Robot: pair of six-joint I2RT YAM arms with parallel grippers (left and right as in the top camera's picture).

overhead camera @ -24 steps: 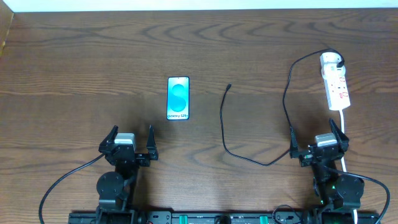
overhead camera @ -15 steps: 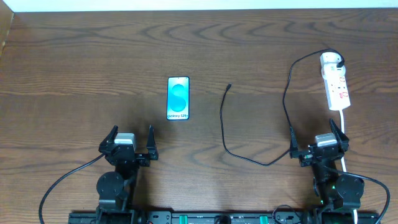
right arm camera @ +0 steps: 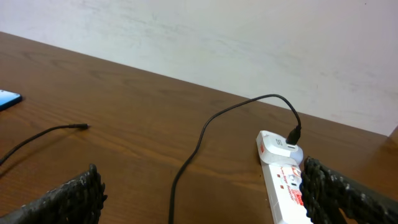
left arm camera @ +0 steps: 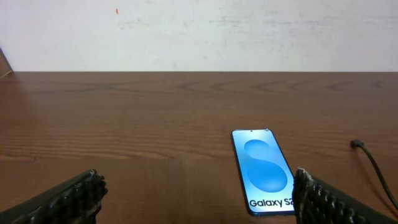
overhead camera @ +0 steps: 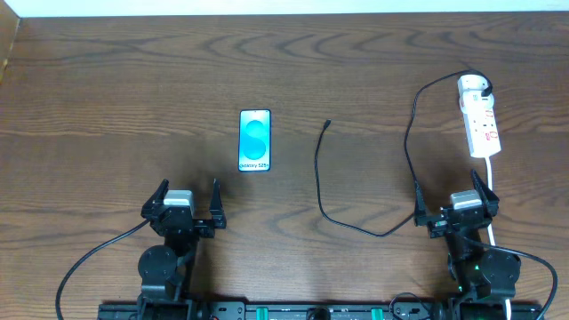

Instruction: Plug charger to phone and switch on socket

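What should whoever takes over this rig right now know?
Grippers: the left gripper is open and empty, short of the phone. The right gripper is open and empty, short of the socket.
Things: the phone lies face up with its screen lit. The charger has its tip free on the table, right of the phone, and its other end at the socket.
Done: nothing yet.
Left: plug the tip into the phone, then switch on the socket.

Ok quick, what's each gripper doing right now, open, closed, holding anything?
Left gripper: open, holding nothing.
Right gripper: open, holding nothing.
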